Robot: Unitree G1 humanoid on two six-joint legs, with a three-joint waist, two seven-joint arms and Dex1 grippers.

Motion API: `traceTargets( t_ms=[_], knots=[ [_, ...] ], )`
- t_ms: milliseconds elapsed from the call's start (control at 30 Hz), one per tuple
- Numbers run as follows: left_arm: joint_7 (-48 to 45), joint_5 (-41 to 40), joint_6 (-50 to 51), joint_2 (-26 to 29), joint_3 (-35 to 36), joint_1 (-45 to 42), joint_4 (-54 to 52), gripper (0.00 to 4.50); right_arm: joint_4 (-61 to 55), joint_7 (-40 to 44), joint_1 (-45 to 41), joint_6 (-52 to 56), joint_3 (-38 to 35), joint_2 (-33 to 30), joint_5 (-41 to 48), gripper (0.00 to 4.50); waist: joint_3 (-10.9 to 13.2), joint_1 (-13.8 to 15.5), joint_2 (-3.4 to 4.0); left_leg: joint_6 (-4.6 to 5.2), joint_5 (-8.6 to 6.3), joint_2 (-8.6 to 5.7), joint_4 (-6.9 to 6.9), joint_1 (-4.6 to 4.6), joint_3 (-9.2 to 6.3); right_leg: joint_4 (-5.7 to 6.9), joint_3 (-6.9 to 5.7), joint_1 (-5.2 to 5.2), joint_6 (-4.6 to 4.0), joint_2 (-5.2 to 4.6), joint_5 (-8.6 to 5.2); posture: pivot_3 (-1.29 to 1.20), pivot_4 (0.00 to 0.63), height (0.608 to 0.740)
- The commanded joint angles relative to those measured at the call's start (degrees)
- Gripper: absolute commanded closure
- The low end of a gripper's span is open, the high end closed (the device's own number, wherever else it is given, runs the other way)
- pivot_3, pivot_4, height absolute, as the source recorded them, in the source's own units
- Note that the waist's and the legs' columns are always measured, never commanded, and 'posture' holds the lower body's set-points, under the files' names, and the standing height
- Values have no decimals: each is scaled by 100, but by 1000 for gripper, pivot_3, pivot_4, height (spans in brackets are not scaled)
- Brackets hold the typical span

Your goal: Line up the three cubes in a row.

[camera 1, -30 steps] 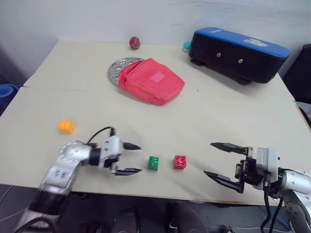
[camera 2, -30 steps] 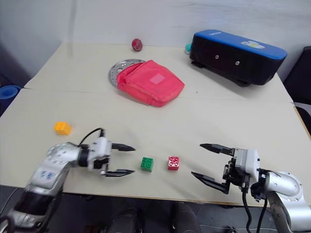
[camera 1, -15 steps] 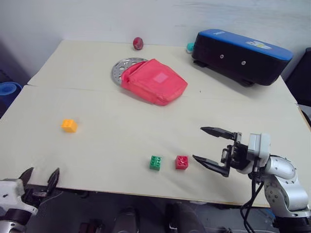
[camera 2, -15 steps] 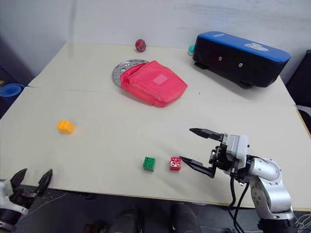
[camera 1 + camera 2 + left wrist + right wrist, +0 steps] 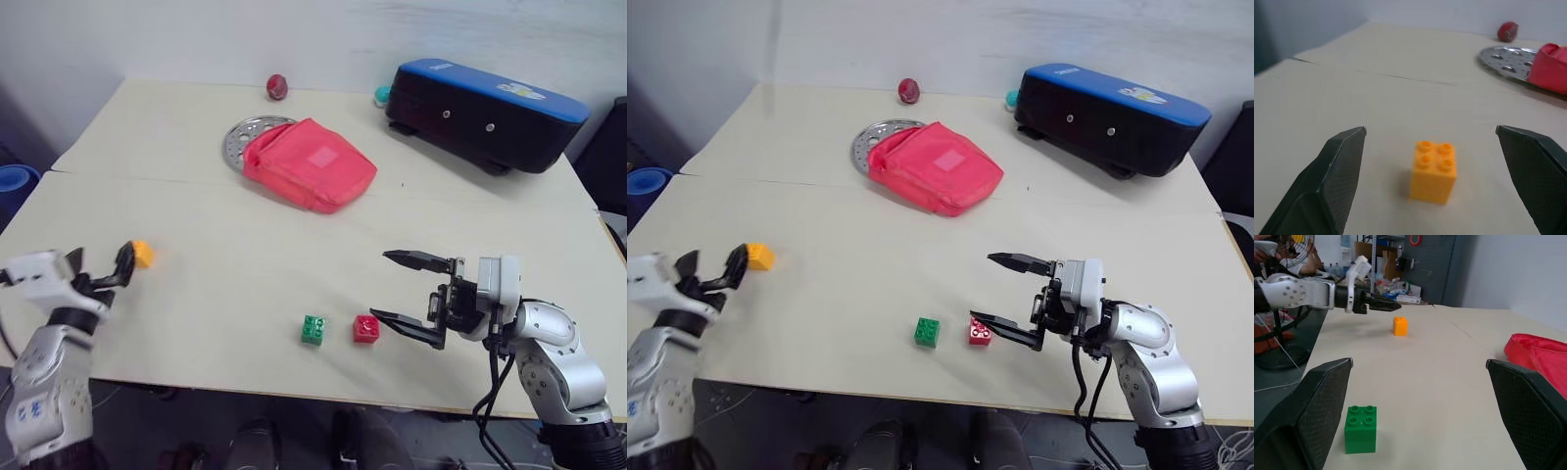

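Green block [image 5: 313,329] and red block [image 5: 364,328] sit side by side near the table's [image 5: 245,245] front edge, close but not touching, the green one on the robot's left of the red. The right gripper [image 5: 402,290] hangs just right of the red block, fingers spread wide, holding nothing. Well to the left of the green block and a little farther back, the orange-yellow block [image 5: 142,254] stands alone; the left gripper [image 5: 1435,186] faces it with fingers wide apart, one on each side, not touching. Far beyond the green block lie a red pouch [image 5: 309,164] overlapping a perforated metal disc [image 5: 243,137], a dark red ball [image 5: 277,86] and a black-and-blue case [image 5: 485,113].
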Motion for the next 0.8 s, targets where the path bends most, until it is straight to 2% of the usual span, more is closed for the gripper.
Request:
traceTargets(
  t_ms=[33,233,267,400,567,600,667,733,800],
  knots=[
    [-33,277,107,220,-192,-302,612,44,-92,-3,102,-193,-82,21,-15,0,0,-44,0,-1,1,0,-1,1,0,1,-1,0,0,0,0,0,150,740],
    [-55,443,96,347,-317,-682,1135,44,-160,-74,338,-313,-148,19,-74,0,0,-80,0,-4,3,1,-1,2,-4,6,-2,-2,0,0,0,0,150,740],
    [-70,447,27,334,-301,-672,1147,212,-136,-55,418,-386,-187,17,-91,0,0,-84,0,-4,3,1,-1,4,-2,7,-1,-2,0,-1,0,0,150,740],
    [-216,490,27,386,-327,-489,1024,1217,76,105,737,-744,-356,10,-129,0,0,-74,0,-7,4,1,-4,2,-3,6,-1,-3,0,-1,0,0,150,740],
    [-787,523,-250,593,-396,-315,990,2876,610,489,1039,-1356,-476,37,-166,0,0,-70,-1,-5,3,0,-3,4,-3,6,-1,-1,-1,-2,0,0,150,740],
    [-987,487,-363,636,-414,-320,1016,3024,703,561,1083,-1457,-496,38,-160,0,0,-68,-1,-5,3,0,-4,4,-3,7,-1,-1,-1,-2,0,0,150,740],
    [-1702,206,-728,672,-449,-401,969,3012,921,856,1158,-1732,-542,-67,-183,0,0,-67,-1,-6,3,0,-4,5,-3,7,-1,-1,-1,-2,0,0,150,740],
    [-3314,-110,-1219,942,-897,-272,502,3012,1386,1232,1190,-2020,-791,-291,-156,0,0,-63,-1,-6,4,-1,-3,3,-1,7,-1,-1,-1,-3,0,0,150,740],
    [-4608,-12,-1636,1389,-1496,-189,262,3012,1837,1621,1213,-2264,-1027,-536,-98,0,1,-48,2,-6,4,-4,-1,1,0,3,-2,0,-1,-6,0,0,150,740]
  ],
)
